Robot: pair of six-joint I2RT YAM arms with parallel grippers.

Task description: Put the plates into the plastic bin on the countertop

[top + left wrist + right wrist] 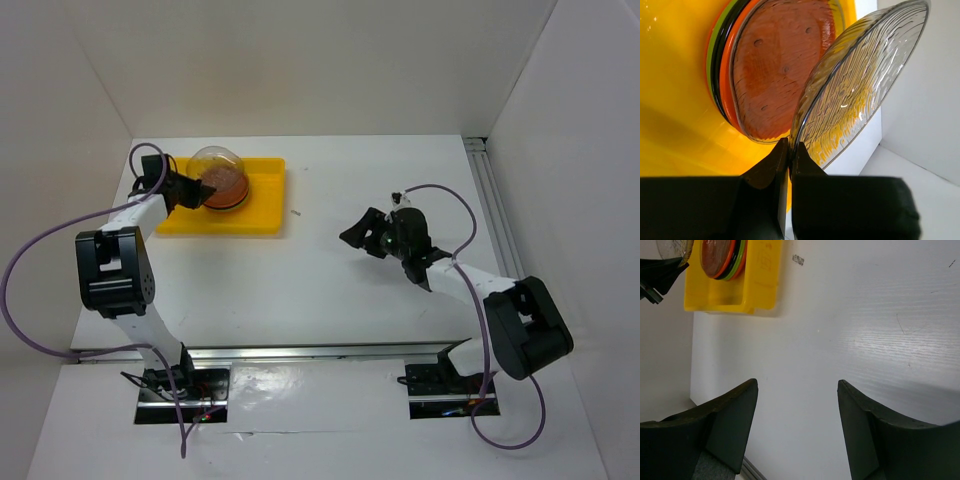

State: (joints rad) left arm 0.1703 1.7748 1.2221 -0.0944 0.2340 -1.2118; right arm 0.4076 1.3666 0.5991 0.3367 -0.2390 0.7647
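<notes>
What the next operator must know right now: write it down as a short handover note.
Left pincer: shut on the rim of a clear ribbed plate, held tilted over the stack in the yellow bin.
Right pincer: open, empty, over bare countertop.
Done: stack of plates (orange, black, lime green rims showing) lies in the bin.
To do: lower and release this plate onto the stack; no other loose plates in view.

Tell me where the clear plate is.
Clear plate: top view, far left, rim held in the left arm's jaws, tilted above the plate stack in the yellow bin.
</notes>
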